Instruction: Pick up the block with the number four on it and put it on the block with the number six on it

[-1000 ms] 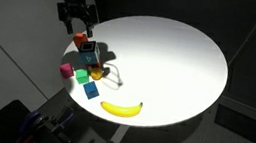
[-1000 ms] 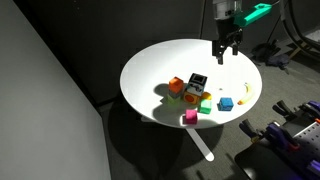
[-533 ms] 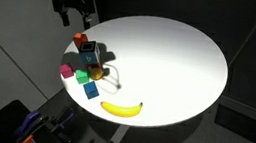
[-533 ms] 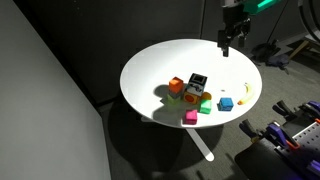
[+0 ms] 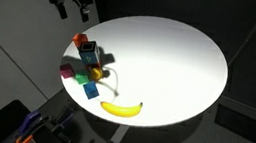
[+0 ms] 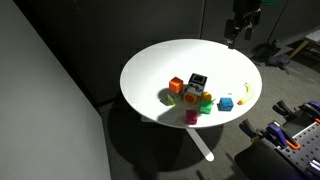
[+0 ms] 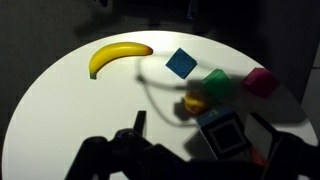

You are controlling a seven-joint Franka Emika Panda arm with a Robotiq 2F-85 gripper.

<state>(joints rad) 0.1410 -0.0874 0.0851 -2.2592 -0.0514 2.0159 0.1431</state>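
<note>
Gripping the small rigid multicoloured cube with a light blue numbered face (image 6: 197,82) by opposite flat sides suits its lightness; the end effector (image 5: 69,5) hangs open, empty.

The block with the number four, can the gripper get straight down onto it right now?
Probably yes. The gripper hangs empty above the table's edge, nothing lies between it and the block with the number four, and that block's top is uncovered. Neighbouring blocks crowd its sides, so finger room looks tight.
</note>
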